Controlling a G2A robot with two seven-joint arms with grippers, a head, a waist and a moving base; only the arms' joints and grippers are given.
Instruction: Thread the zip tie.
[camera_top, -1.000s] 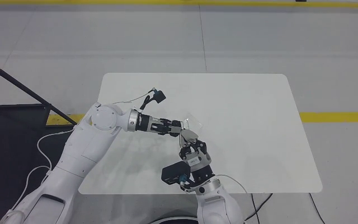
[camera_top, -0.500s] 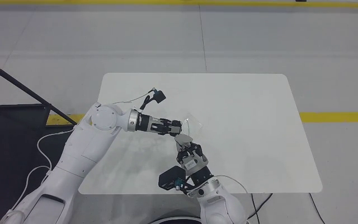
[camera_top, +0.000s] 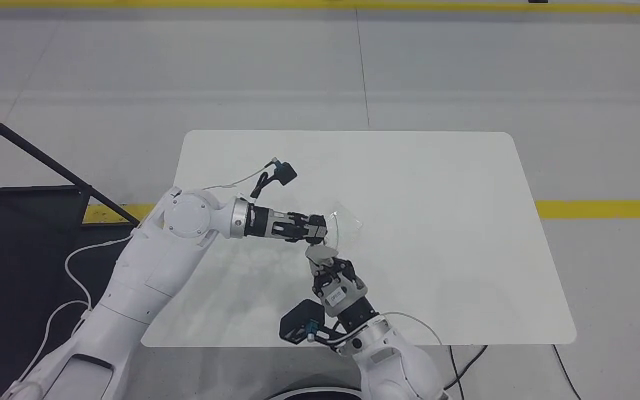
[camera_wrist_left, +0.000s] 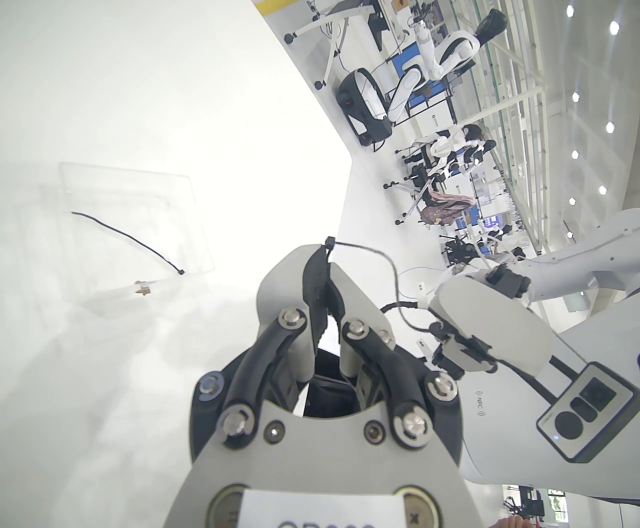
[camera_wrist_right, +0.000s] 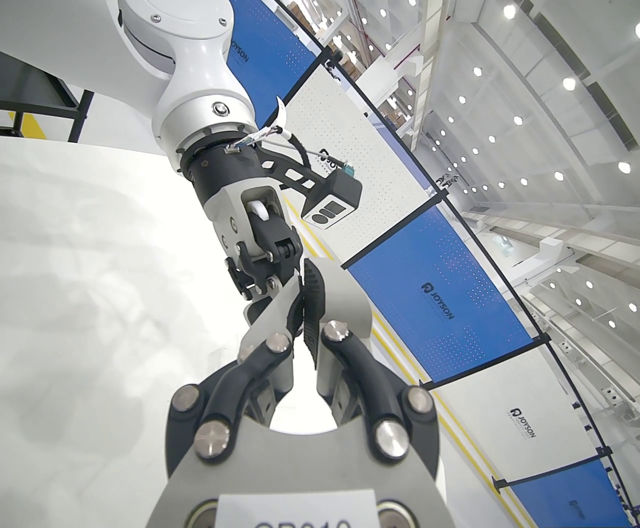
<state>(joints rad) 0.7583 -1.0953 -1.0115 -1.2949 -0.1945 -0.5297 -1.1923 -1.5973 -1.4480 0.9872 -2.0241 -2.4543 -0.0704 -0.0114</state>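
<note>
The left hand (camera_wrist_left: 322, 262) is clenched on the head of a black zip tie (camera_wrist_left: 329, 244), which pokes out just past its fingertips. The tie is held in the air above the white surface (camera_top: 450, 200), on the robot's side of its middle. From the head, the thin strap runs sideways away from the hand. It then bends in an arc down toward the right arm, and where its tip ends cannot be told.

The right hand (camera_wrist_right: 306, 287) sits just beside the left hand, on the robot's side of it, pointing away from the robot at the left fingertips. It is clenched with its pads pressed together, and whether the strap lies between them cannot be told.

Near the hands, farther from the robot, a clear tray (camera_wrist_left: 200, 220) lies flat on the surface. A second tie (camera_wrist_left: 125, 235) lies in it, black and stretched out with a slight curve. A small tan scrap (camera_wrist_left: 142, 288) lies near that tie's head end.
</note>
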